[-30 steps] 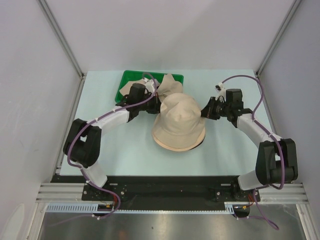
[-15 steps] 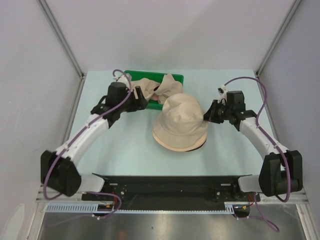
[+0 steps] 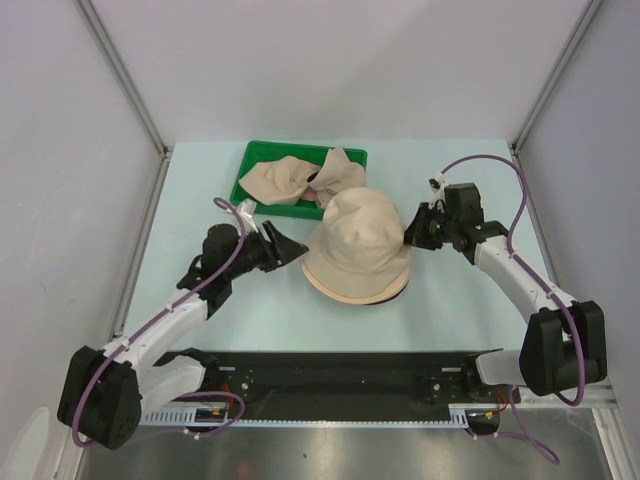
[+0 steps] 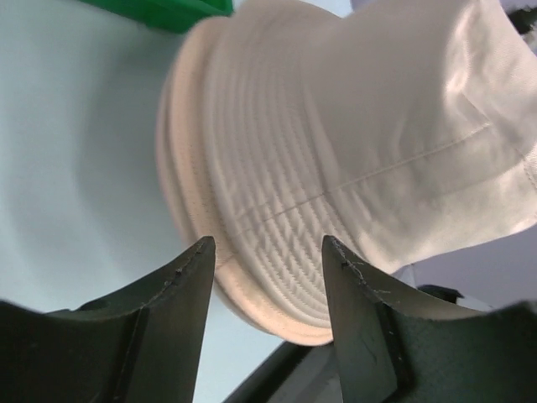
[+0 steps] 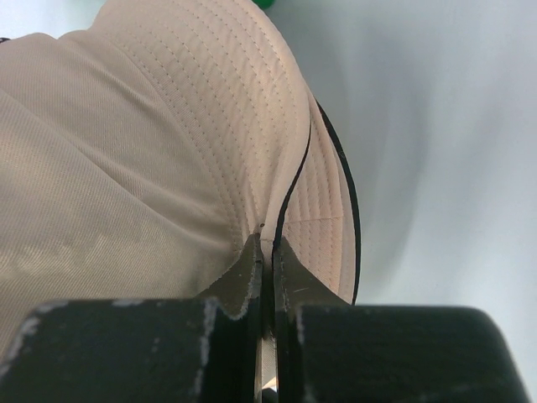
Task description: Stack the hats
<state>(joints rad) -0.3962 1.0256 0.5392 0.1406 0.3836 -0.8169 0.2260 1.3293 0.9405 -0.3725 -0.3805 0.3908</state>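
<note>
Hat brim (image 5: pixel 252 126) pinched in right end effector (image 5: pixel 268 248).

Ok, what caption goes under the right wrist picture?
The right pincer shut on the brim of the beige hat.

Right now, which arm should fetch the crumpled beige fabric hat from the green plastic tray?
Left. The left gripper is open, empty, on the green plastic tray's side, nearer the crumpled beige hat; the right gripper is shut on the brim of the domed beige hat.
</note>
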